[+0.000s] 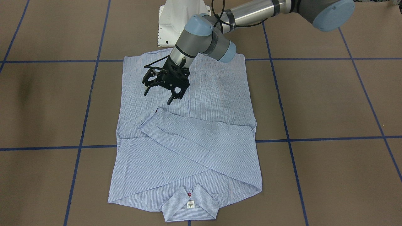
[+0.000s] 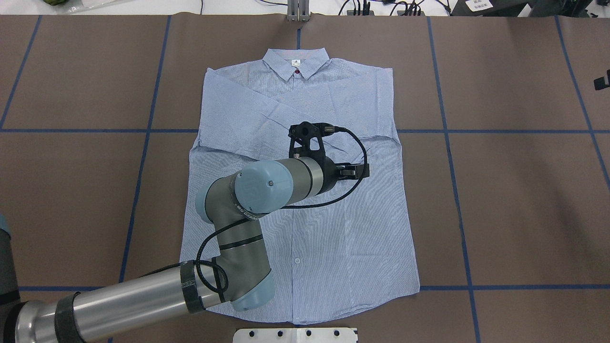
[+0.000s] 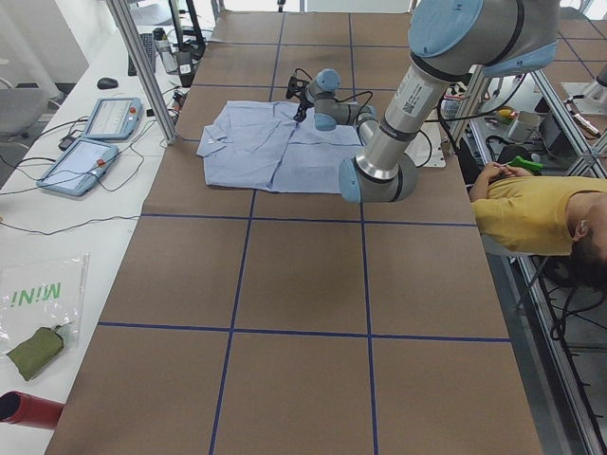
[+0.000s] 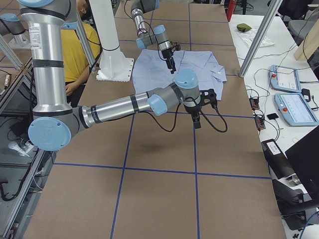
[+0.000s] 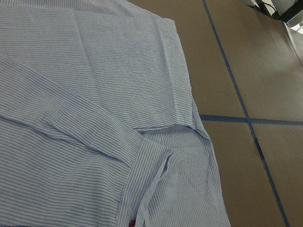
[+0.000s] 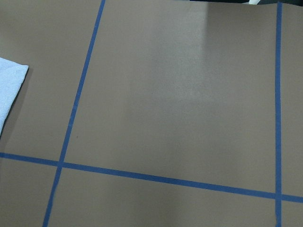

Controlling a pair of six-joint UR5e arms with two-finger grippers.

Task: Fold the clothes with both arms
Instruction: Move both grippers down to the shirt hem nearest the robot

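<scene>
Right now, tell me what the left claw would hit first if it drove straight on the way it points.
The shirt: the open left claw points down at its front panel, probably just beside the folded sleeve's cuff.

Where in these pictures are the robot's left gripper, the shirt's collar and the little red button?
left gripper point(image 1: 158, 95): front-facing view, midway between its open fingertips.
shirt collar point(image 1: 176, 203): front-facing view, on one collar wing.
red button point(image 1: 189, 194): front-facing view, on its centre.

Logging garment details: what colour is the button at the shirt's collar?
Red; the collar button shows best in the exterior front-facing view.
</scene>
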